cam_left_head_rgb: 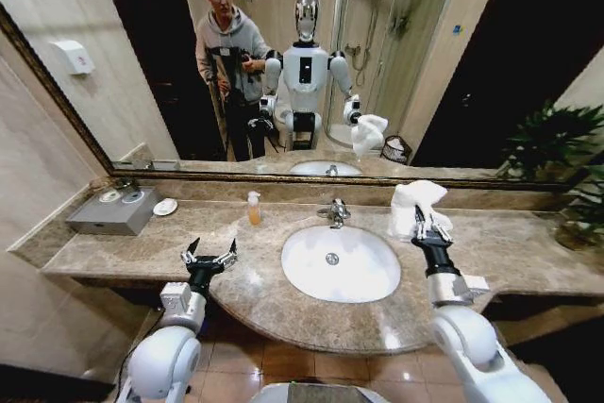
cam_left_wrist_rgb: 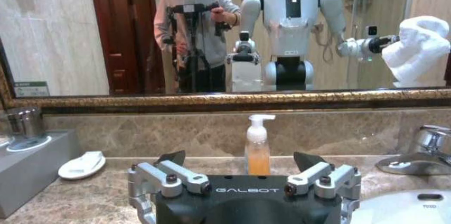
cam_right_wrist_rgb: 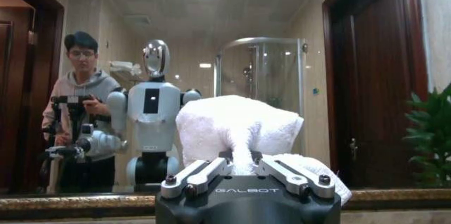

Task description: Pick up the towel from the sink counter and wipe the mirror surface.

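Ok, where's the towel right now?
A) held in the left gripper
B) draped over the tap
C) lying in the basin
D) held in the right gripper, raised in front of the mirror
D: the right gripper is shut on the towel, lifted off the sink counter before the mirror; the left gripper is open.

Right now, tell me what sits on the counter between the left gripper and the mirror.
In the left wrist view, a soap pump bottle stands on the sink counter between the open left gripper and the mirror.
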